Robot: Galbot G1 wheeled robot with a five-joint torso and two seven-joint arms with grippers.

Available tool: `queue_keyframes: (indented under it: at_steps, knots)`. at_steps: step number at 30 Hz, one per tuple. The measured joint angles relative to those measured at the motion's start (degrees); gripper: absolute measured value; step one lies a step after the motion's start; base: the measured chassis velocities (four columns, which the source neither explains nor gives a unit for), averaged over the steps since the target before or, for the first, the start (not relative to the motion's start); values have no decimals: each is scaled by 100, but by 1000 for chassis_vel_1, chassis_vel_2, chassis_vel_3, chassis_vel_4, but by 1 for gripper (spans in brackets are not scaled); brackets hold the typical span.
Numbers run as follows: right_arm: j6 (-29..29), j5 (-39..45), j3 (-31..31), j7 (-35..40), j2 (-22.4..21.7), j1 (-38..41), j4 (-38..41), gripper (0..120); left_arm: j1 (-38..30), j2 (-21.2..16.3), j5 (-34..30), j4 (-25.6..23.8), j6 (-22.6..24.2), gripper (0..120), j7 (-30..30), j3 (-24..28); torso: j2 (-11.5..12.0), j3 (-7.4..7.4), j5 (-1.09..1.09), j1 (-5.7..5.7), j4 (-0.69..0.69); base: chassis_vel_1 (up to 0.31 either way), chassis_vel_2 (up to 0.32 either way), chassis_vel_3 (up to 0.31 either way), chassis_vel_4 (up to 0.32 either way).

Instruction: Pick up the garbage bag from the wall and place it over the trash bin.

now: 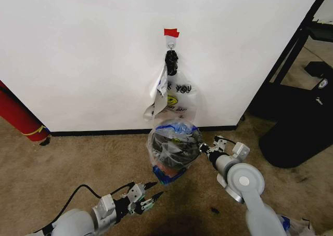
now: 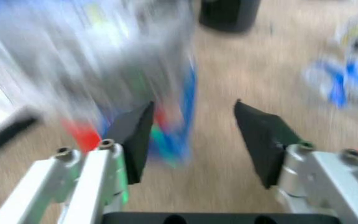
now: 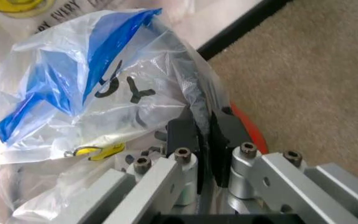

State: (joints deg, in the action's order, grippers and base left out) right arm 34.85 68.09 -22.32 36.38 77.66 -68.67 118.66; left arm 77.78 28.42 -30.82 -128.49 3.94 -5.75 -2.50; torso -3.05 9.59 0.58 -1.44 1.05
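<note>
Garbage bag: the garbage bag point(image 1: 173, 145), clear plastic with blue patches, is off the wall point(image 1: 78, 54) and draped over the trash bin point(image 1: 176, 154) on the carpet just in front of the baseboard.
Trash bin: its black mesh shows through the plastic; the red base peeks out below, so the bag does not reach the bottom.
Right gripper: the right gripper point(image 3: 203, 135) is at the bin's right side, jaws nearly closed on a fold of the bag at the rim.
Left gripper: the left gripper point(image 1: 151, 196) hangs low, near the bin's front left, jaws spread wide and holding nothing.
Hook: another smiley bag point(image 1: 177, 98) hangs from the hook point(image 1: 171, 38) under the red tape point(image 1: 171, 33).
Progress: picking looks done and the covering mostly done; what seems left is settling the bag around the rim and letting go.
</note>
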Motion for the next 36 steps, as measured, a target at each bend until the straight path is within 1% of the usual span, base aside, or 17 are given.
queue_keyframes:
  at_steps: [3, 4, 6, 8, 10, 11, 13, 16, 17, 18, 21, 24, 25, 28, 29, 32, 36]
  knots:
    - [0, -35, 64, -24, 49, -147, 87, 1, -226, -2, -273, -292, -121, 73, 134, -202, 0, 0, -1, 0, 0, 0, 0, 0, 0]
    - [0, -35, 64, -24, 49, -147, 87, 1, -226, -2, -273, -292, -121, 73, 134, -202, 0, 0, -1, 0, 0, 0, 0, 0, 0]
    - [10, -84, 157, -41, 102, -195, 125, 1, -442, 21, -343, -387, -128, 83, 229, -216, 0, 0, -1, 0, -1, 0, 0, 0, 0]
    - [18, -153, 288, -49, 156, -205, 128, 1, -647, 52, -320, -461, -23, 89, 334, -196, 0, 0, 0, 0, -2, 0, 0, 0, 0]
    - [29, -253, 380, -75, 228, -247, 142, 1, -990, 92, -250, -440, 153, 97, 410, -10, 0, 0, -1, 0, -4, 0, 0, 0, 0]
    - [29, -253, 380, -75, 228, -247, 142, 1, -990, 92, -250, -440, 153, 97, 410, -10, 0, 0, -1, 0, -4, 0, 0, 0, 0]
    - [39, -358, 428, -89, 285, -299, 176, 1, -1514, 140, -205, -284, 253, 100, 440, 325, 0, 0, 0, 0, -2, 0, 0, 0, 0]
    - [49, -469, 466, -95, 293, -346, 237, 1, -2162, 252, -333, -39, 366, 100, 470, 779, 0, 0, 0, 0, 0, 0, 0, 0, 0]
    - [49, -469, 466, -95, 293, -346, 237, 1, -2162, 252, -333, -39, 366, 100, 470, 779, 0, 0, 0, 0, 0, 0, 0, 0, 0]
    - [53, -481, 470, -95, 293, -352, 255, 1, -2321, 294, -417, 33, 414, 100, 505, 912, 0, 0, 0, 0, 0, 0, 0, 0, 0]
    - [57, -490, 464, -84, 295, -348, 280, 1, -2826, 443, -972, 280, 488, 97, 564, 1439, 0, 0, 0, 0, -1, 0, 0, 0, 0]
    - [57, -507, 462, -61, 313, -348, 263, 1, -3155, 559, -1278, 486, 474, 87, 562, 1828, 0, 0, -1, 0, -2, 0, 0, 0, 0]
    - [57, -507, 462, -61, 313, -348, 263, 1, -3155, 559, -1278, 486, 474, 87, 562, 1828, 0, 0, -1, 0, -2, 0, 0, 0, 0]
    - [57, -513, 464, -53, 347, -348, 231, 1, -3524, 701, -1288, 749, 462, 74, 571, 2227, 0, 0, -1, 0, -2, 0, 0, 0, 0]
    - [57, -514, 467, -48, 352, -347, 220, 1, -3641, 750, -1184, 852, 455, 73, 574, 2359, 0, 0, -1, 0, -2, 0, 0, 0, 0]
    - [58, -514, 470, -45, 360, -342, 214, 1, -3804, 835, -967, 1036, 429, 73, 584, 2532, 0, 0, -1, 0, -1, 0, 0, 0, 0]
    - [63, -506, 461, -43, 358, -338, 216, 1, -4020, 1054, -635, 1390, 388, 77, 635, 2738, 0, 1, 0, 0, -2, 0, 0, 0, 0]
